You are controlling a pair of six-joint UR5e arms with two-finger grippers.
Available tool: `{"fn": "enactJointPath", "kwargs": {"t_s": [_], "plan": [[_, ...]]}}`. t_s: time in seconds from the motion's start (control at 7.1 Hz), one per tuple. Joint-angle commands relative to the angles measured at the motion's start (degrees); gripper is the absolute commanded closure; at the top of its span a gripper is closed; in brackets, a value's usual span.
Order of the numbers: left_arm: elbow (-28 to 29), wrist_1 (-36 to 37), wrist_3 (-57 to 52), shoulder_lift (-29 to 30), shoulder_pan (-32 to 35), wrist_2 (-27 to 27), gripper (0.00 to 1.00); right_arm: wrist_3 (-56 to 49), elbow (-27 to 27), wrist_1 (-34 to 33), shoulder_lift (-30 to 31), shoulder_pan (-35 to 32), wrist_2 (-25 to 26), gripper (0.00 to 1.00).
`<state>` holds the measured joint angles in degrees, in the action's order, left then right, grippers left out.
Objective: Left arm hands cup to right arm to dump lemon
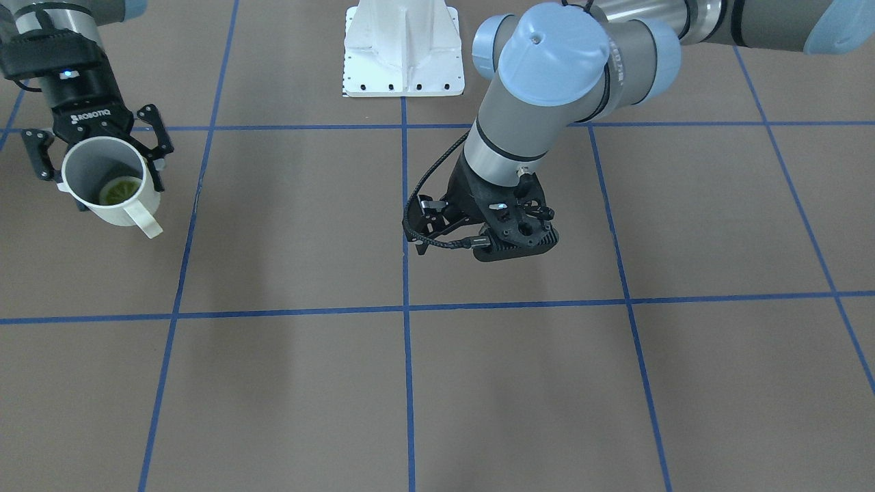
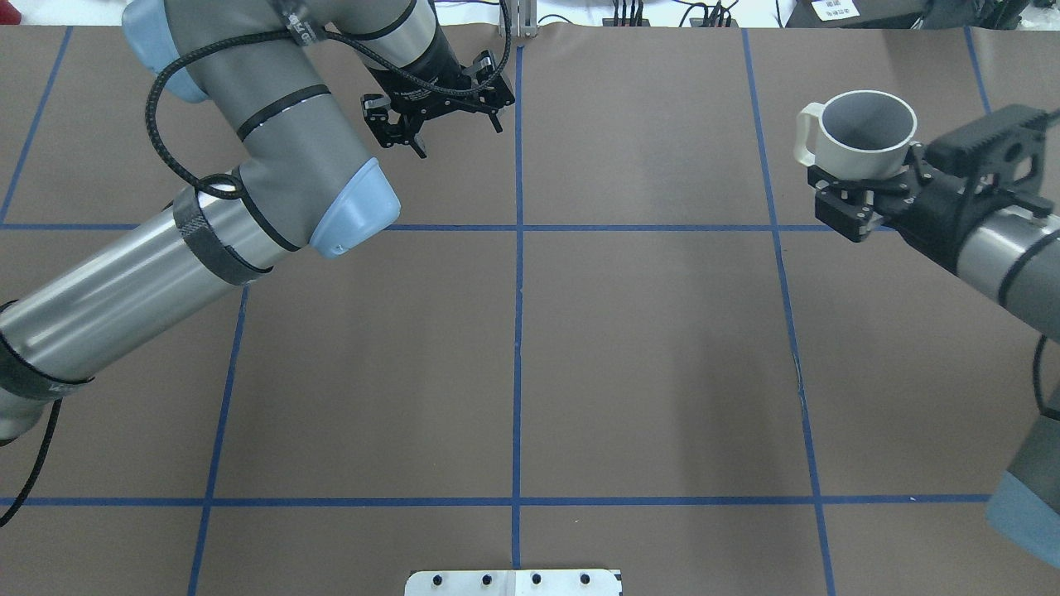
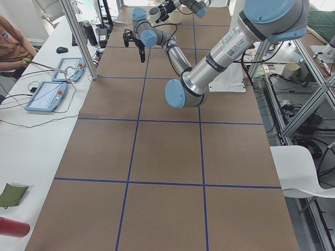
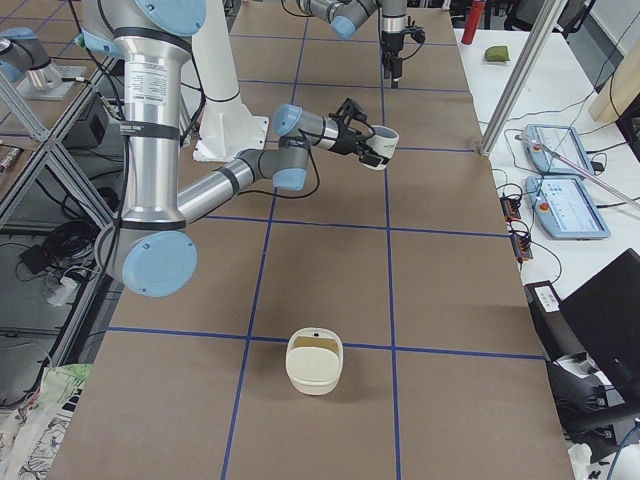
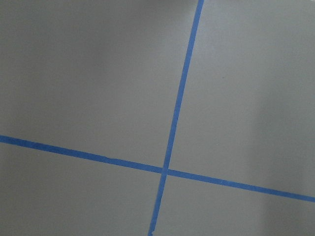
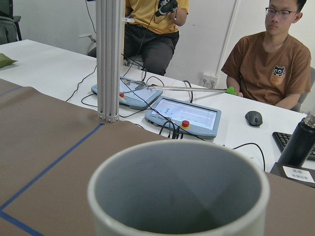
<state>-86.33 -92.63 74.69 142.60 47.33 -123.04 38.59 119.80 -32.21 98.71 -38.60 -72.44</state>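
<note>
Cup (image 1: pixel 119 213), lemon (image 1: pixel 122 190) inside, gripped by right claw (image 1: pixel 101 165); left claw (image 2: pixel 460 137) spread wide, empty.

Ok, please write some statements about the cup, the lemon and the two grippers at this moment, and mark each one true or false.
1. The right gripper holds the cup. True.
2. The lemon has been dumped out. False: it lies inside the cup.
3. The left gripper is open and holds nothing. True.
4. The cup's mouth faces down. False: it faces up, and the overhead view looks into its grey inside.
5. The left gripper touches the cup. False: the two are well apart, with bare paper between them.
</note>
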Motion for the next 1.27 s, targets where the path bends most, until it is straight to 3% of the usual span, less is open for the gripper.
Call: {"fn": "enactJointPath", "kwargs": {"t_s": [0.0,0.28,0.42,0.56,0.84,1.13], "plan": [[-0.07,0.00,-0.16,-0.13,-0.13,0.43,0.00,1.75,-1.04,17.27,14.78,-0.24,-1.12,0.86],[-0.25,0.08,-0.16,-0.04,-0.30,1.31,0.00,10.58,-11.45,35.01,18.87,-1.12,-2.86,0.86],[-0.33,0.09,-0.16,0.05,-0.30,1.31,0.00,10.81,-17.87,44.07,20.97,-4.69,-7.23,0.86],[-0.42,0.09,-0.16,0.05,-0.30,1.31,0.00,10.90,-24.63,50.51,21.17,-11.60,-14.67,0.86],[-0.42,0.09,-0.16,0.31,-0.30,1.31,0.00,21.37,-33.37,58.81,19.77,-21.57,-27.26,0.86],[-0.42,0.09,-0.16,0.40,-0.30,1.31,0.00,30.88,-38.47,65.92,19.06,-21.78,-27.31,0.86]]}}
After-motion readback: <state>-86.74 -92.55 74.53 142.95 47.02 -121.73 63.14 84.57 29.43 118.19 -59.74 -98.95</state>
